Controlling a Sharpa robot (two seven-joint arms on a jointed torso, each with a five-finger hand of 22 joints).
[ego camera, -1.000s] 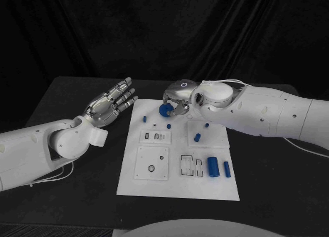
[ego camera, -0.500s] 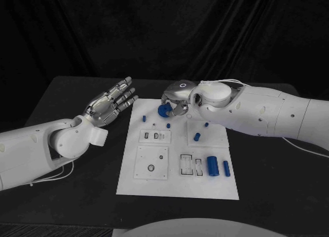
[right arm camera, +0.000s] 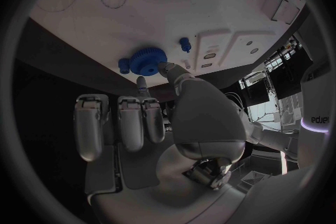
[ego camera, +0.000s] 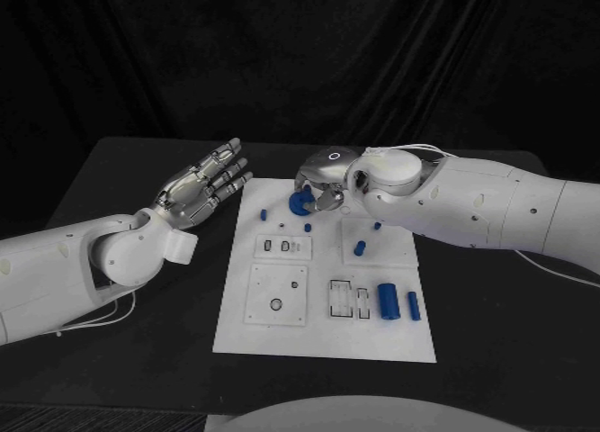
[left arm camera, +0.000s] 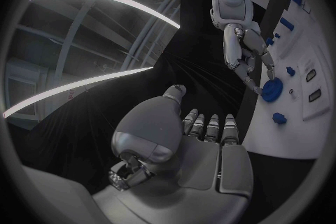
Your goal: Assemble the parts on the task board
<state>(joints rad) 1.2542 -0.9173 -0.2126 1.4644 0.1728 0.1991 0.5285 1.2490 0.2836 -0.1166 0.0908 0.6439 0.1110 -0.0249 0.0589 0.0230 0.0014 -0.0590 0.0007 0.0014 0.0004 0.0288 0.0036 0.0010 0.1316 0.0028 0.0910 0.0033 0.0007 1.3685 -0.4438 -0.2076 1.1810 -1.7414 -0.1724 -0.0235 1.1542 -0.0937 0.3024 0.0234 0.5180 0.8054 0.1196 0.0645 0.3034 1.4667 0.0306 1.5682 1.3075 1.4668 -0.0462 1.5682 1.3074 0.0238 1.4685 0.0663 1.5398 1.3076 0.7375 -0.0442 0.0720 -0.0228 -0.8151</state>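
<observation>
Right robot hand (ego camera: 323,184) pinches blue gear (ego camera: 301,202) over task board (ego camera: 326,337).

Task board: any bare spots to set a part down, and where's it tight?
On the task board, the near strip below the round-hole plate and the two big blue cylinders is bare. The far right corner sits under the right arm. The far edge is crowded: the right hand is at the blue gear, with small pegs nearby.
</observation>
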